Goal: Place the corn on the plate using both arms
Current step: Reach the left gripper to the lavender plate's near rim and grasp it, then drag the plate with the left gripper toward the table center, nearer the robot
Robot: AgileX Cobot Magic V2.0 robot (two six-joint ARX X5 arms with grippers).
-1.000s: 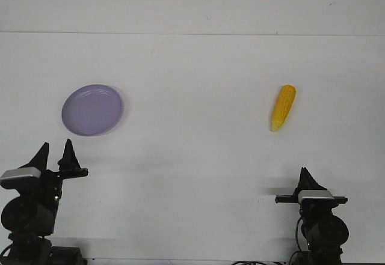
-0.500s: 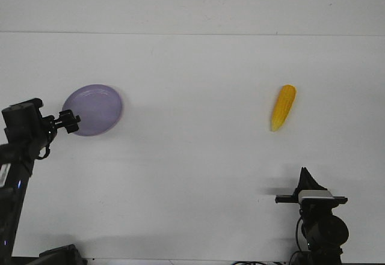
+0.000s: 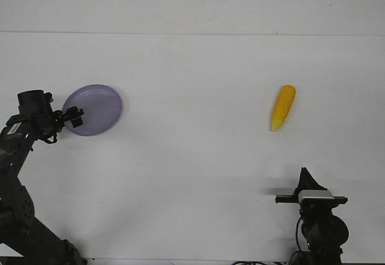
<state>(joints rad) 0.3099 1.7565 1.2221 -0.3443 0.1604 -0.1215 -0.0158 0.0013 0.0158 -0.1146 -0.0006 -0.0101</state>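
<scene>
The lavender plate (image 3: 95,109) lies flat at the left of the white table. The yellow corn (image 3: 283,107) lies at the right, its pale tip towards the front, far from the plate. My left gripper (image 3: 76,117) is stretched out low at the plate's left rim, its fingers wide apart at the rim; I cannot tell if they touch it. My right gripper (image 3: 305,173) is held nearly level at the front right, well in front of the corn, its fingers together and empty.
The white table (image 3: 192,157) runs back to a pale wall at the far edge. The left arm's black links (image 3: 15,157) rise along the left border. The right arm's base (image 3: 319,229) sits at the front edge.
My left arm has come down from its rest at the front left and reached out to the plate's left rim. The right arm, the corn and the plate have not moved.
</scene>
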